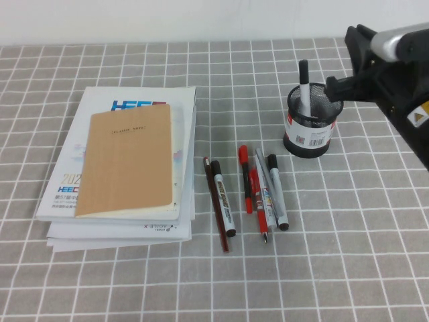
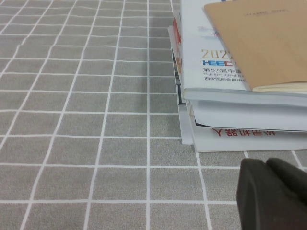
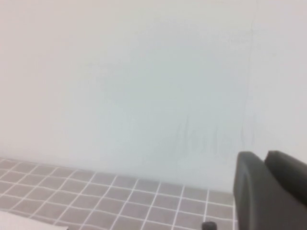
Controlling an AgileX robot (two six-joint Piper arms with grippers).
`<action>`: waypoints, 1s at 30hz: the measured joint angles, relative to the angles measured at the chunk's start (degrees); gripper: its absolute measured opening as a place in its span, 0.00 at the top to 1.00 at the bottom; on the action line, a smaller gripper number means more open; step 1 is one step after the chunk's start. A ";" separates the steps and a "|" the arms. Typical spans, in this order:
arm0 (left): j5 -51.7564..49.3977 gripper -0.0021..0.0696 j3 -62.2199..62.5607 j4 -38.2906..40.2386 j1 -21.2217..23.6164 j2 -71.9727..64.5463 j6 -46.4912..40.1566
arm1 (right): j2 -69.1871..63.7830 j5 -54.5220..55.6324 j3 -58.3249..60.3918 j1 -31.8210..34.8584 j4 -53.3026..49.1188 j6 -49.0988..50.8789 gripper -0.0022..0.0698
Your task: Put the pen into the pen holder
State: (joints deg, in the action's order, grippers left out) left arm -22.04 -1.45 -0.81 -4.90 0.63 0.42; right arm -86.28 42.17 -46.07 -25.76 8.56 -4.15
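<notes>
The pen [image 1: 305, 86] stands upright inside the pen holder [image 1: 309, 123], near the worktop's [image 1: 348, 255] far right corner. The right pincer [image 1: 343, 84] hangs beside the holder's rim, closed and empty. The left pincer [image 2: 273, 191], also closed and empty, hovers by the book stack [image 2: 240, 76].

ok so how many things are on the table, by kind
pen, standing in the holder: 1
pen holder: 1
loose writing tools: about 6, overlapping
brown notebook: 1
booklets beneath it: at least 2
arms: 2, right end effector by the pen holder, left end effector near the booklets
total: about 13
</notes>
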 joint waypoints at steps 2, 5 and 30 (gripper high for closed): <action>0.00 0.98 0.00 0.00 0.00 0.00 0.00 | 1.76 -1.36 1.04 0.00 -0.95 -0.11 0.98; 0.00 0.98 0.00 0.00 0.00 0.00 0.00 | 4.31 -1.90 3.60 0.00 -4.86 -0.19 0.98; 0.00 0.98 0.00 0.00 0.00 0.00 0.00 | 48.87 -41.37 20.28 0.02 2.34 -0.07 0.99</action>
State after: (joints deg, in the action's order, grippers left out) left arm -22.04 -1.45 -0.81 -4.90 0.63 0.42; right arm -37.41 0.80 -25.79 -25.74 10.89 -4.22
